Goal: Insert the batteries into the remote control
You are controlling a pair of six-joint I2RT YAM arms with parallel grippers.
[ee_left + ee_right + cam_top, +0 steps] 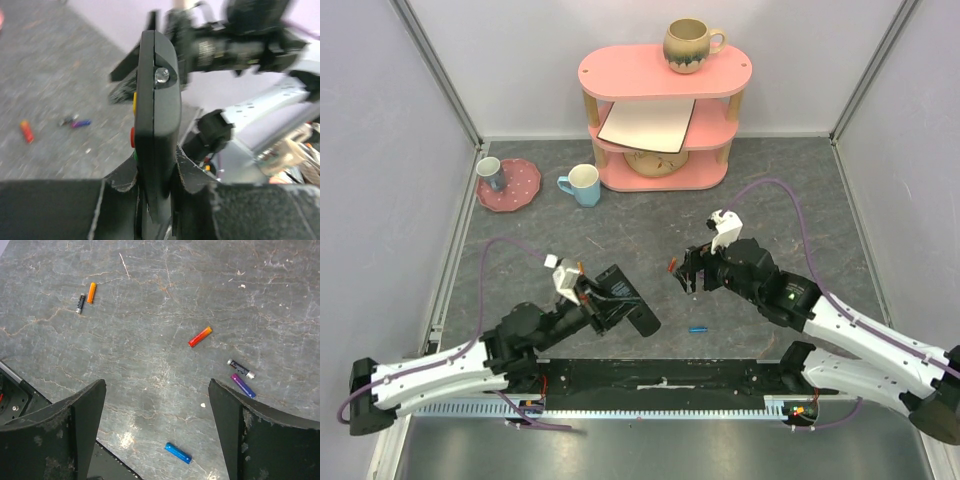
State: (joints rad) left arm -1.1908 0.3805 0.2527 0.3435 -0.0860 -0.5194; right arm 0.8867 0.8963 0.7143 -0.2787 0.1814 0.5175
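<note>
**Remote clamped, right arm over the loose cells**

The left gripper is clenched on the remote control, holding it edge-on above the table, probably to offer its back to the other arm. The right gripper hangs with jaws released and nothing in them. Below it lie the blue battery and, further off, the red-orange battery. They rest on a grey veined mat between pale walls, with a pink shelf at the back

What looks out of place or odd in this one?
Six batteries lie scattered on the table at all angles, the blue one off alone. The remote, clamped in the left jaws, looks intact. Nothing seems damaged.
</note>
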